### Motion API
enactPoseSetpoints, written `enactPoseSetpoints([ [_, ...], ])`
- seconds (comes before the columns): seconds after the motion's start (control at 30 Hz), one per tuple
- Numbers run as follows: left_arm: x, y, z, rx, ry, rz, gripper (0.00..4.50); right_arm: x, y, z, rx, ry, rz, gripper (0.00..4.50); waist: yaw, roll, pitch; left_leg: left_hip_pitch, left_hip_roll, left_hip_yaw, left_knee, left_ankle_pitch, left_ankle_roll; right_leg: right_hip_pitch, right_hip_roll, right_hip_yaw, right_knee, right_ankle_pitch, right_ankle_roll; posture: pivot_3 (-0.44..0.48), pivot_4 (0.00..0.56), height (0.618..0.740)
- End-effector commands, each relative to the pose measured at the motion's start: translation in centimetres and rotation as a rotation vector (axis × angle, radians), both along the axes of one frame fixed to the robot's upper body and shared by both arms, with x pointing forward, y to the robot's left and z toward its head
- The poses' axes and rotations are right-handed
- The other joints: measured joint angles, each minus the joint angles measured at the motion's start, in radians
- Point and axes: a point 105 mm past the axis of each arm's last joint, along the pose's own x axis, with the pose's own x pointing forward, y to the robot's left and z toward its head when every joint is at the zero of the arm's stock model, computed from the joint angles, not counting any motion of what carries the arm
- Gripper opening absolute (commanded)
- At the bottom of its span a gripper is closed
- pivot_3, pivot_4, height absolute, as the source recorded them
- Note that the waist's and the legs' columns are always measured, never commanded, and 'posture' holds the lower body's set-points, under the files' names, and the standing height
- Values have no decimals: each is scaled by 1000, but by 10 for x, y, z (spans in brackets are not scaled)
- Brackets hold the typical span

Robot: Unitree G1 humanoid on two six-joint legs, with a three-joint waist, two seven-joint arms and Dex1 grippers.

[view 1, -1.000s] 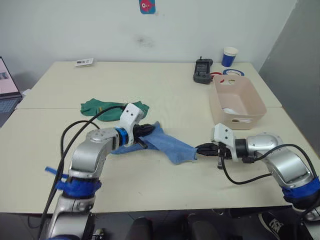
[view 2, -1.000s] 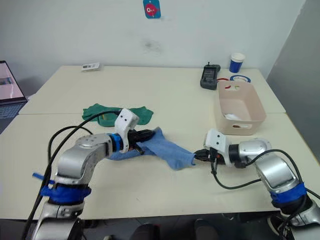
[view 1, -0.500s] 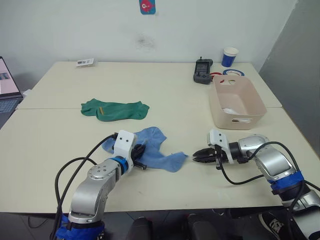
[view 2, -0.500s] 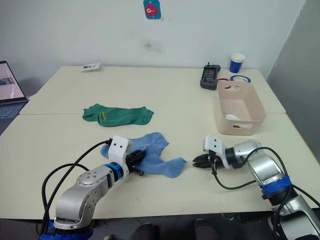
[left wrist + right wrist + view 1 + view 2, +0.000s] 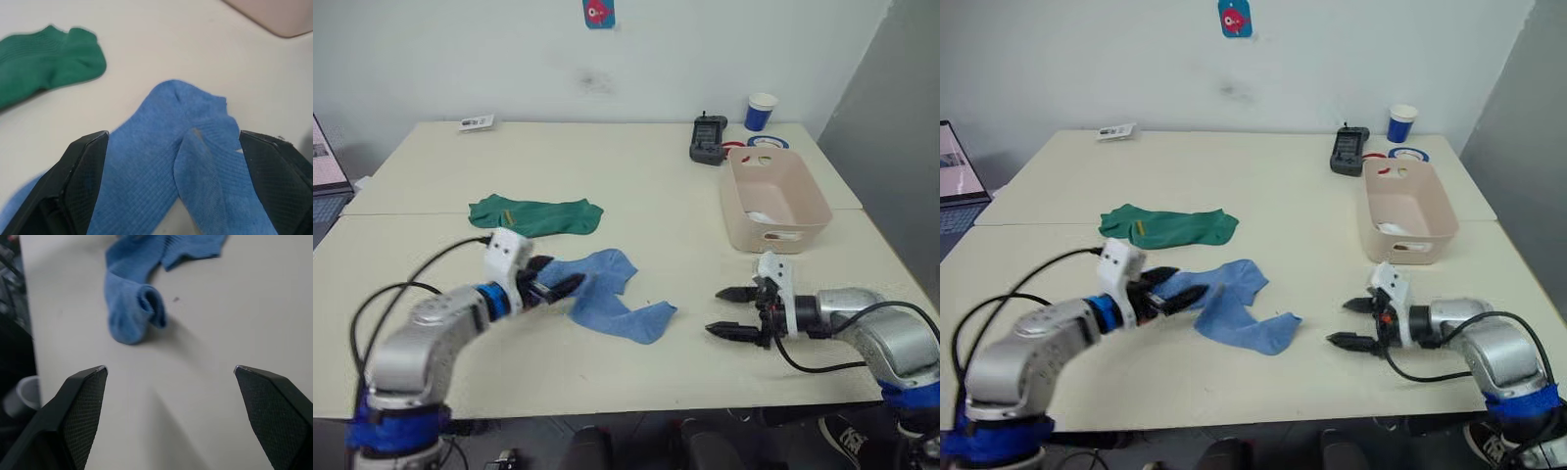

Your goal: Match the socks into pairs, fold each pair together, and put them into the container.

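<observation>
The 2 light blue socks lie crossed on the table, between the left gripper and right gripper, both with fingers wide. Folding this pair comes next; the container waits beyond.

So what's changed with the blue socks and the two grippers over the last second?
Both grippers let go of the light blue socks, which now lie slack on the table. The left gripper opened and drew back to their left end; the right gripper opened and pulled away to the right, clear of them. The dark green socks and the container stayed put.
</observation>
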Motion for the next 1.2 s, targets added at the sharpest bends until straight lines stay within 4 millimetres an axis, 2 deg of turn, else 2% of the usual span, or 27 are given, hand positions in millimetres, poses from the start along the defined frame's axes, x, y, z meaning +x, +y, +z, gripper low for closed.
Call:
enactPoseSetpoints([
  [0.03, 4, -6, -5, 39, 24, -140, 4325, -12, 21, 11, 64, 37, -7, 4500, 2, 0, 0, 0, 0, 0, 0, 0, 0, 0, 0, 0, 0, 0, 0, 0, 150, 740],
  [0.27, 23, -6, -25, 150, 52, -230, 4325, -12, 39, 8, 62, 32, -38, 4500, 5, 0, 0, -2, -1, 1, 0, 0, 0, -1, 1, 0, -1, 0, 0, 0, 150, 740],
  [0.47, 30, -21, -31, 128, 44, -286, 4325, -4, 42, 7, 65, 21, -84, 4500, 5, 0, 0, -2, 0, 1, 0, 0, 0, -1, 2, 0, -1, 0, 0, 0, 150, 740],
  [0.57, 29, -33, -30, 117, 30, -335, 3741, -1, 45, 10, 78, 15, -85, 3900, 5, 0, 0, -2, 0, 1, 0, 0, 0, -1, 2, 0, -1, 0, 0, 0, 150, 740],
  [0.63, 30, -35, -28, 116, 27, -341, 3187, -1, 46, 11, 82, 15, -82, 3296, 5, 0, 0, -2, 0, 1, 0, 0, 0, -1, 3, 0, -1, 0, 0, 0, 150, 740],
  [0.93, 29, -26, -22, 116, 28, -330, 263, 0, 49, 11, 91, 16, -82, 71, 4, 0, 0, -2, 0, 0, 0, 0, 0, -1, 5, 0, -1, 0, 0, 0, 150, 740],
  [0.97, 29, -26, -20, 110, 28, -328, 22, 1, 49, 11, 90, 15, -84, 0, 4, 0, 0, -2, 0, 0, 0, 0, 0, -1, 5, 0, -1, 0, 0, 0, 150, 740],
  [1.2, 25, -17, -12, 70, 45, -263, 22, 3, 42, 18, 96, 3, -85, 0, 3, 0, 0, -2, 0, 0, 0, 0, 0, -1, 5, 0, -1, 0, 0, 0, 150, 740],
])
